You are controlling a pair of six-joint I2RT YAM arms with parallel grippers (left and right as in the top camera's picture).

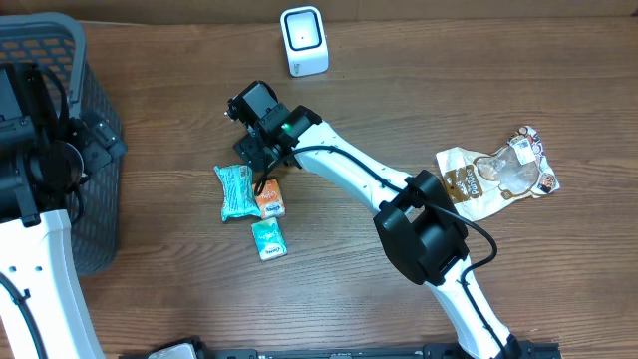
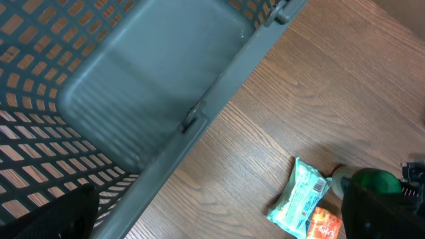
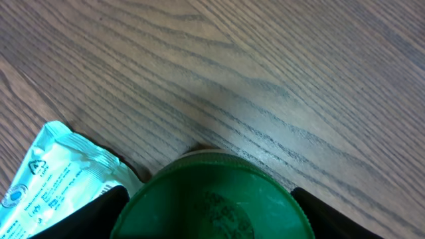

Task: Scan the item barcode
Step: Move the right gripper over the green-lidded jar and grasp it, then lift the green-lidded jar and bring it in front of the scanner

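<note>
A round green-lidded container (image 3: 212, 199) stands on the wood table, and my right gripper (image 3: 209, 216) is closing on it with one dark finger at each side of the lid. From overhead the right gripper (image 1: 254, 160) hides the container; in the left wrist view the green lid (image 2: 375, 180) shows at the right edge. The white barcode scanner (image 1: 303, 40) stands at the table's back. My left gripper (image 2: 219, 222) hangs open and empty above the rim of the grey basket (image 2: 199, 113). No barcode on the container shows.
A teal packet (image 1: 234, 189), an orange packet (image 1: 270, 202) and a small teal packet (image 1: 268, 239) lie just in front of the right gripper. A brown-and-white snack pouch (image 1: 498, 175) lies at the right. The basket (image 1: 100, 209) fills the left side.
</note>
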